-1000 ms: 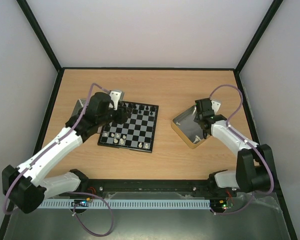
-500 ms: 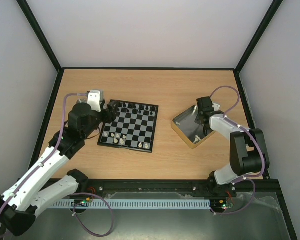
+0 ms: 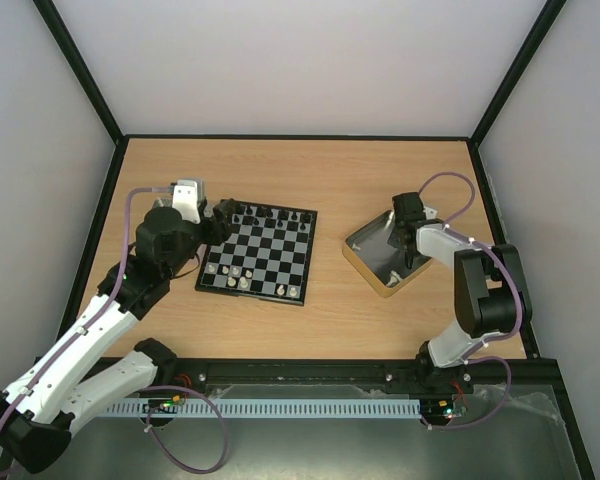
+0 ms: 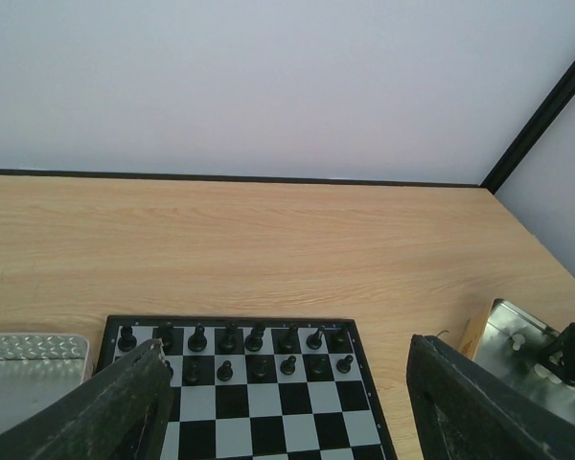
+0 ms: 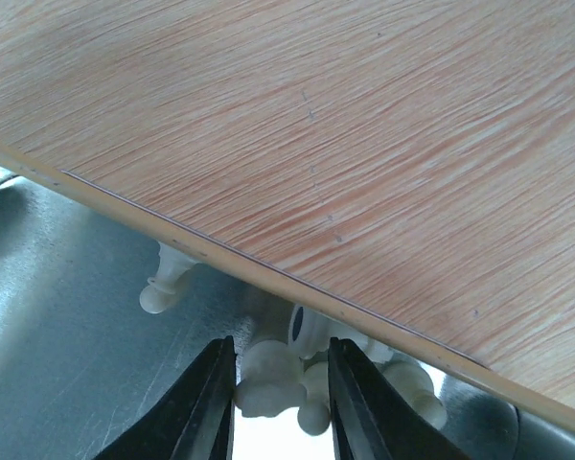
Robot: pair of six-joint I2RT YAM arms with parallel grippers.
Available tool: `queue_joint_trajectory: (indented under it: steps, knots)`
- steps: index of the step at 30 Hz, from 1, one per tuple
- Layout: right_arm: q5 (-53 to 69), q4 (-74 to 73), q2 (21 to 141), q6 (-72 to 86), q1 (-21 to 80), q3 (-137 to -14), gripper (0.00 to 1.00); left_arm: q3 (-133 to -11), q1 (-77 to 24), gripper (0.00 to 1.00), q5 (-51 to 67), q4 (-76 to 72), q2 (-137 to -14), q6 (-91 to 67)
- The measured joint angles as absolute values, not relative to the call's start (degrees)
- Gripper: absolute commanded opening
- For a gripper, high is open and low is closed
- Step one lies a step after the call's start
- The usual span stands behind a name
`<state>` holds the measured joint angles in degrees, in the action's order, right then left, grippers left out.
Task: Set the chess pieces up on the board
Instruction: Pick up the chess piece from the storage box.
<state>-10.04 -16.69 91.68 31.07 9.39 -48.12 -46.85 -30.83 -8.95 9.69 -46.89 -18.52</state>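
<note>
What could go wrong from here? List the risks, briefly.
1. The right gripper flanks a clump of white pieces by the wall of the tin; it may lift several, or drop one.
2. The left gripper stands open close to the black pieces on the board; a careless move might topple them.

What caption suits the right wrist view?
Right hand straddling clustered cream chess pieces inside the tin.
</note>
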Motion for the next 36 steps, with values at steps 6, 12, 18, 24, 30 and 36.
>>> queue_joint_trajectory:
  steps: [6,12,18,24,30,36]
  knots:
    - [-9.7,-16.4,92.6,31.2,9.4,-48.2,0.15,-46.9,-30.8,0.69,-9.0,9.7,-47.1,-18.5]
    - [-9.8,-16.3,92.6,31.3,9.4,-48.2,0.15,-46.9,-30.8,0.69,-9.0,9.7,-47.1,-18.5]
    - [-8.8,-16.4,89.2,31.2,9.4,-48.2,0.15,-46.9,-30.8,0.69,-9.5,9.7,-47.1,-18.6]
    - [-5.6,-17.0,82.8,31.3,9.6,-48.6,0.16,-46.8,-30.6,0.69,-12.5,9.7,-46.3,-19.6]
    - [-3.0,-18.5,78.7,32.4,14.1,-51.3,0.17,-46.0,-29.8,0.69,-17.5,9.6,-43.5,-21.3]
    - [-1.6,-19.2,79.7,33.9,25.2,-57.6,0.17,-44.3,-29.1,0.7,-24.2,9.5,-39.5,-23.5]
